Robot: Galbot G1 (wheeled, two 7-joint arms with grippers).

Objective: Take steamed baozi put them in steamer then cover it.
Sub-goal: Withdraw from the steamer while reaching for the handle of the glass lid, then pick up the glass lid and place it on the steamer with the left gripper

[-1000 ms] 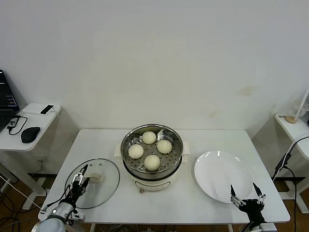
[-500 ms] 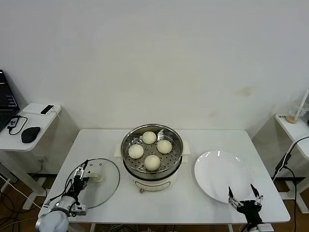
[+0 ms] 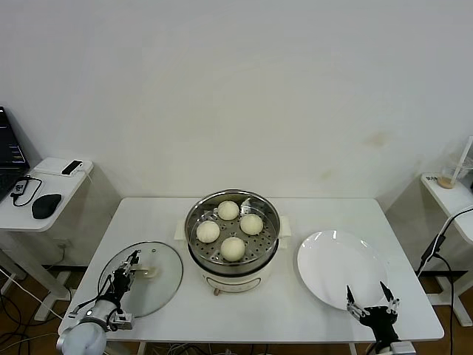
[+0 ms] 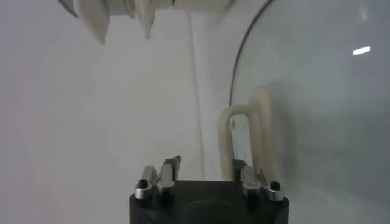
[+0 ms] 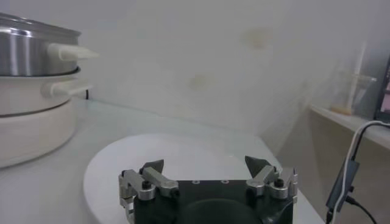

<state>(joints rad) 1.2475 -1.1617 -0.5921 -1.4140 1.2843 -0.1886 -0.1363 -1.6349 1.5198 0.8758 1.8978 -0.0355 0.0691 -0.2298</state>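
The steamer [image 3: 272, 240] stands at the table's middle with four cream-white baozi [image 3: 233, 248] on its perforated tray. It has no cover on. Its glass lid [image 3: 159, 292] lies flat on the table to its left, with a cream handle [image 3: 150, 271]. My left gripper [image 3: 128, 268] is half open and closing, low over the lid's left part, at the handle. In the left wrist view the handle's near bar lies between the closing fingers of my left gripper [image 4: 206, 164]. My right gripper [image 3: 367, 300] is open and empty at the near edge of the white plate [image 3: 336, 266].
The plate is bare; in the right wrist view it [image 5: 183, 149] lies ahead of my right gripper [image 5: 206, 165], with the steamer [image 5: 30, 55] beyond. A side desk [image 3: 44, 188] with a mouse stands far left. A small shelf [image 3: 447, 188] stands far right.
My left gripper has crept a little farther over the lid toward its handle. My right gripper has shifted slightly to the left. The baozi and lid have not moved.
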